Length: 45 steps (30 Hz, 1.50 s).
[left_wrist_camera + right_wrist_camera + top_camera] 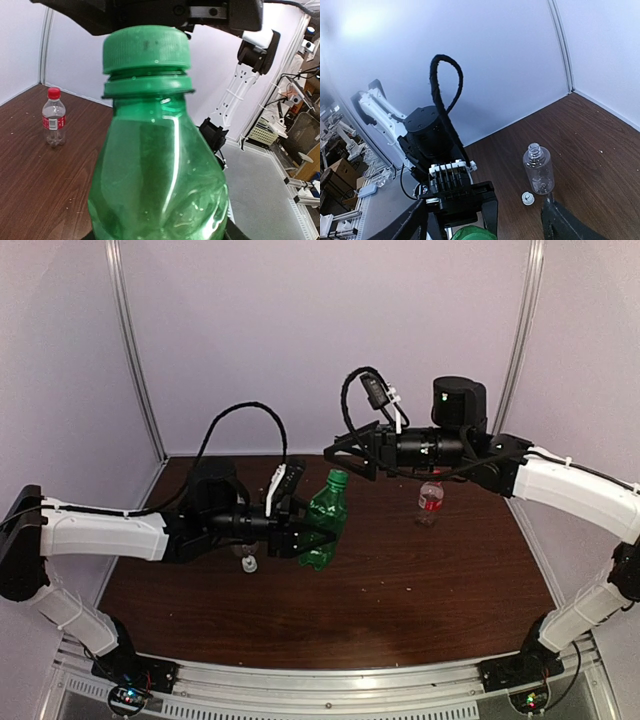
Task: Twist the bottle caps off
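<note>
My left gripper [303,530] is shut on the body of the dark green bottle [322,522] and holds it tilted above the table. The bottle fills the left wrist view [160,170], with its green cap [146,48] screwed on. My right gripper [345,455] is open just above the green cap [338,478], not touching it. In the right wrist view the cap [472,233] lies between my spread fingers [560,225]. The clear bottle [538,169] stands open with its white cap [527,198] on the table beside it. The red-label bottle [430,500] stands with its red cap [53,92] on.
The brown table [400,590] is closed in by pale walls at the back and sides. The white cap [250,564] lies under my left gripper. The red-label bottle stands under my right forearm [440,448].
</note>
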Tool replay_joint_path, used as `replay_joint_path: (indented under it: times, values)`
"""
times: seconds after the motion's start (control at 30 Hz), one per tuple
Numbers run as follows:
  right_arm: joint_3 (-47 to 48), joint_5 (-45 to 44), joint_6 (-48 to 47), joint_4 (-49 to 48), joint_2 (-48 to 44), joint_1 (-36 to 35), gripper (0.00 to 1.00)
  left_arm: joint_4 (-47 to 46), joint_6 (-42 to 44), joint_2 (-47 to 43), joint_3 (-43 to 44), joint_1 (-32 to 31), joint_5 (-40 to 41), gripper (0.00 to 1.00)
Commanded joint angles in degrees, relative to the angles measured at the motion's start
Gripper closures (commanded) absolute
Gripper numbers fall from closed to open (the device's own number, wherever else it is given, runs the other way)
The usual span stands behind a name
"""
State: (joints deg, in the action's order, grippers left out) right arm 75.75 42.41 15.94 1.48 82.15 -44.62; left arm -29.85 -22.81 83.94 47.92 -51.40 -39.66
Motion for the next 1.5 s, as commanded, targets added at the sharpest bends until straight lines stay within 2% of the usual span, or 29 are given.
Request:
replay_joint_path:
  times: [0.0, 0.17, 0.4, 0.6, 1.2, 1.33, 1.47]
  values:
    - [-0.92, -12.1, 4.34, 1.7, -0.77, -2.11, 0.22, 0.81, 1.89, -1.21, 2.1, -0.28, 5.81, 0.69]
    - [-0.98, -16.38, 4.53, 3.41, -0.09, -3.59, 0.26, 1.35, 1.67, -1.45, 2.09, -0.24, 8.82, 0.69]
    - [-1.85, -16.24, 5.23, 2.77, 1.11, -3.98, 0.39, 1.63, 1.8, -1.89, 1.89, -0.28, 11.0, 0.69]
    - [-2.22, -15.97, 5.32, 2.73, 2.0, -3.92, 0.41, 1.8, 1.85, -2.53, 1.41, -0.28, 11.72, 0.69]
    - [-3.68, -14.39, 3.87, -0.85, 1.16, -3.97, 0.94, 1.82, 2.65, -2.88, 0.51, -0.28, 12.59, 0.69]
    - [-4.53, -10.12, 1.37, -3.87, 0.73, -3.6, 0.98, 1.15, 2.85, -3.23, 0.16, -0.28, 11.75, 0.69]
    - [-4.15, 1.36, -3.04, -6.41, 1.5, -2.74, 0.99, -1.59, 2.69, -3.52, -0.76, -0.22, 8.18, 0.69]
